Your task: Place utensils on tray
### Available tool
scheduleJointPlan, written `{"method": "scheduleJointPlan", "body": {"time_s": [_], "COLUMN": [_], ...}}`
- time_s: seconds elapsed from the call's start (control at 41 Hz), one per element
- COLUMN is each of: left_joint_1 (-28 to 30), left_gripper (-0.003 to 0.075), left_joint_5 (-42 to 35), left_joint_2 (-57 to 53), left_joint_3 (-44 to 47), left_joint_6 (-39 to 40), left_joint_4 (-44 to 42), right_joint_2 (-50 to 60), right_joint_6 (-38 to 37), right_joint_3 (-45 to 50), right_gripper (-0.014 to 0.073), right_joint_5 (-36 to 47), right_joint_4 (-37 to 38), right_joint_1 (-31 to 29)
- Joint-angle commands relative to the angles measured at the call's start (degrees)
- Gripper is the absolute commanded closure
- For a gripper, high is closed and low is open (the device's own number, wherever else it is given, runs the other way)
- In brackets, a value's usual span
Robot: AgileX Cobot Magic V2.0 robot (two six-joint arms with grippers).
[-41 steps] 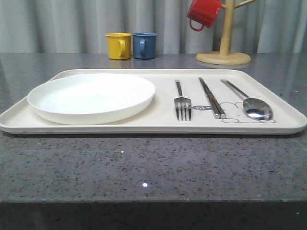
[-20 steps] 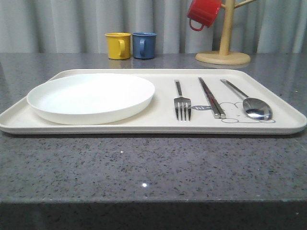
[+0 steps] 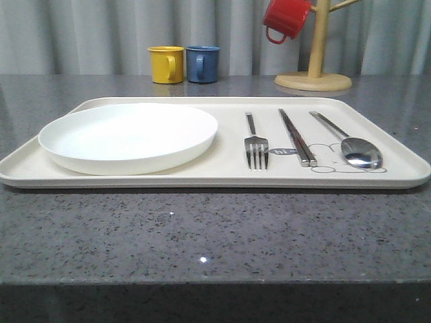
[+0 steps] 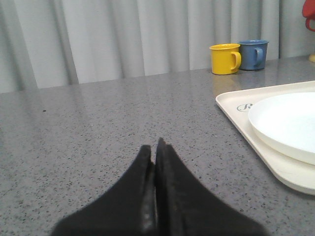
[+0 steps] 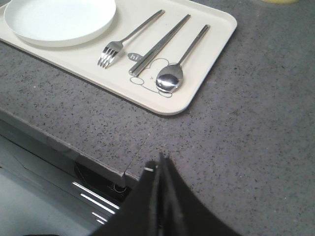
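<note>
Fork (image 3: 256, 149), chopsticks (image 3: 297, 145), spoon (image 3: 357, 151) lie on tray (image 3: 404, 176), ahead of both jaws, pressed closed and empty. Risk: arm sweep nudging tray off table (image 3: 215, 235).

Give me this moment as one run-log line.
left gripper: shut, empty | right gripper: shut, empty | fork, chopsticks, spoon: on tray

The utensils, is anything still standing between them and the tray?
Nothing visible does. The fork, chopsticks and spoon already lie side by side on the tray, to the right of the white plate. Both claws, left and right, are shut and hold nothing.
</note>
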State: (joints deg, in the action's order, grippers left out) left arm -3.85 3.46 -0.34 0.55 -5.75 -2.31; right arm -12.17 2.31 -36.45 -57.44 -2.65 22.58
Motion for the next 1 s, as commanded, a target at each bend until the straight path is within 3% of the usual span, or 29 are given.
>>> {"method": "scheduleJointPlan", "body": {"time_s": [0.0,0.976], "left_joint_1": [0.03,0.03], "left_gripper": [0.0738,0.0738], "left_joint_5": [-5.07,-5.07], "left_joint_2": [-1.42,-1.42], "left_joint_3": [-0.22,-0.22], "left_joint_6": [0.19,0.19], "left_joint_4": [0.54,0.54], "right_joint_2": [-0.77,2.25], "right_joint_6": [0.44,0.44], "right_joint_3": [-1.37,1.81], "right_gripper": [0.0662,0.0662], "right_joint_5": [3.96,5.98], "right_joint_4": [0.32,0.70], "right_joint_1": [-0.03,-1.57]}}
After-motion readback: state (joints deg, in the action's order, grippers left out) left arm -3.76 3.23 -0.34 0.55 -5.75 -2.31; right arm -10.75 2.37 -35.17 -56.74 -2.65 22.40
